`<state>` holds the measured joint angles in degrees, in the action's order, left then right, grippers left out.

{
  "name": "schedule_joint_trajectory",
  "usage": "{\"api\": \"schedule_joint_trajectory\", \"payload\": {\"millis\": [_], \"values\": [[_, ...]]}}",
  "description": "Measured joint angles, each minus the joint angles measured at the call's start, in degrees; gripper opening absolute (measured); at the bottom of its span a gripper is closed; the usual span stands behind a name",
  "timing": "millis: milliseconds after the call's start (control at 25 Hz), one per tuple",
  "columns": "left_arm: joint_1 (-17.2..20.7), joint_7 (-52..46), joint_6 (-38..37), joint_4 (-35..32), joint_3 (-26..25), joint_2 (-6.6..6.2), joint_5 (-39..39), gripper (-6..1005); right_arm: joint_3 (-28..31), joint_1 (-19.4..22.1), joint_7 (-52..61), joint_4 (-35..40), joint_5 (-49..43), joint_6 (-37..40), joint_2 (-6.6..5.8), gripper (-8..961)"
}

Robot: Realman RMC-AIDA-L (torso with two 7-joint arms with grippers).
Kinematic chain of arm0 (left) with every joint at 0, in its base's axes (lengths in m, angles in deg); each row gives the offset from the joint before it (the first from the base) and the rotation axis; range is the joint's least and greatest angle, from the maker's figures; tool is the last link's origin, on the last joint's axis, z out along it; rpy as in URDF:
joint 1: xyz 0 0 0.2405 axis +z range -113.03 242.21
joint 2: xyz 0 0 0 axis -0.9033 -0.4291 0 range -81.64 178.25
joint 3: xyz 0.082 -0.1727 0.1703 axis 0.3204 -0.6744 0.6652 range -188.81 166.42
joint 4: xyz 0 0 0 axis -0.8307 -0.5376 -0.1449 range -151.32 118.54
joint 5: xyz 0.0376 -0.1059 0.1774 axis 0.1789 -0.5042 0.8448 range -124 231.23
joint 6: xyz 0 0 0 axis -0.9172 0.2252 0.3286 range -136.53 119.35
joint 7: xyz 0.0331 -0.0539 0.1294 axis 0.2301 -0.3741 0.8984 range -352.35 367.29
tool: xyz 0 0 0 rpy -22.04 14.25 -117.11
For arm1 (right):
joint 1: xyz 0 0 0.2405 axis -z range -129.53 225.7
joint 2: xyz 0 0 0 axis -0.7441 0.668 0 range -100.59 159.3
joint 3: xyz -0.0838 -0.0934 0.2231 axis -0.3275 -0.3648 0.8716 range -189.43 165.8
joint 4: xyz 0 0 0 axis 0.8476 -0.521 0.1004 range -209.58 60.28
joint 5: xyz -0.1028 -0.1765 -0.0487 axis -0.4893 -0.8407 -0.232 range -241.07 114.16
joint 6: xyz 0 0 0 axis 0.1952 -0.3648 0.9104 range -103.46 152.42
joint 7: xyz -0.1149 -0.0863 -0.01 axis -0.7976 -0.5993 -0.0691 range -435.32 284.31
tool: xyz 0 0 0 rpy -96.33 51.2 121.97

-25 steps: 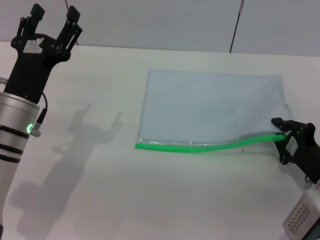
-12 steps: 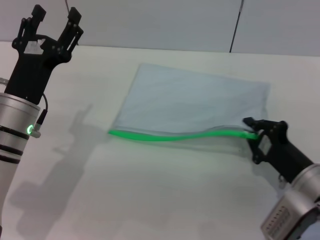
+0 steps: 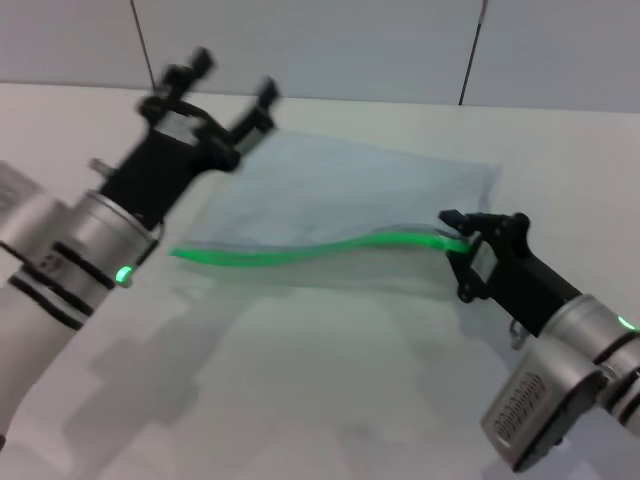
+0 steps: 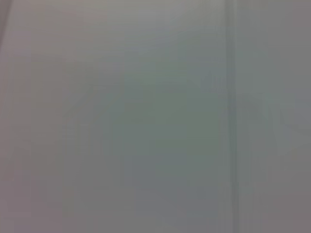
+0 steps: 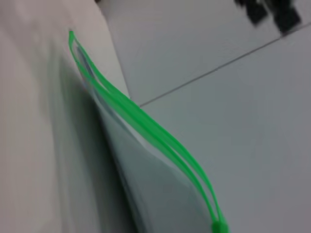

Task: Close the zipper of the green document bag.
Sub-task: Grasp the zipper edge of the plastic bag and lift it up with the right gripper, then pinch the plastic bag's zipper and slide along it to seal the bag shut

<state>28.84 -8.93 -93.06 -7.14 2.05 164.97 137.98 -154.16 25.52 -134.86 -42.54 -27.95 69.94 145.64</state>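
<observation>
Head view shows the bag (image 3: 340, 205) with its far part on the white counter (image 3: 300, 400) and its near edge held up off it, its zipper (image 3: 310, 252) running along the near edge as a bright green line that bows up toward the right end. The right gripper (image 3: 462, 232) sits at that right end with its fingers closed on the zipper, seemingly at the slider, though the slider itself is hidden there. The left gripper (image 3: 225, 90) hangs over the bag's far left corner with its fingers apart, touching nothing that can be made out. To do this step well, that hand should come down and pin the bag near the left end of the strip, so the pull has something to work against; otherwise the whole bag is likely to slide along the counter with the right hand. The pull should then run straight along the strip, low and level, to take out the bow. Left wrist view gives only a blank grey field, with no bag or fingers to be told. Right wrist view looks along the zipper from the held end: the two green tracks stand apart along most of the length, so the bag looks open, and the slider (image 5: 219, 227) shows as a small green knob at the near end. The other gripper appears far off, dark and blurred.
</observation>
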Motion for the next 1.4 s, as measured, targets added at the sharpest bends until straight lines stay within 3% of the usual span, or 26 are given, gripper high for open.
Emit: {"api": "schedule_joint_trajectory", "payload": {"millis": [240,400,1080,1400], "values": [[-2.52,3.73,3.94,-1.02,7.82,0.11,4.82,796,-0.03,-2.56,0.07,1.61,0.01,-1.45,-0.10,49],[-3.38,7.74,6.24,-0.43,9.94,0.34,6.80,794,0.76,-3.78,0.10,2.40,0.08,-4.17,-0.16,49],[-4.50,29.79,12.90,5.02,9.24,0.60,9.77,787,0.72,-5.53,1.64,5.53,-0.32,-8.47,-0.18,48],[-4.01,39.59,12.98,7.16,5.52,0.75,9.61,783,0.00,-5.56,1.35,6.22,-0.42,-8.54,-0.19,48]]}}
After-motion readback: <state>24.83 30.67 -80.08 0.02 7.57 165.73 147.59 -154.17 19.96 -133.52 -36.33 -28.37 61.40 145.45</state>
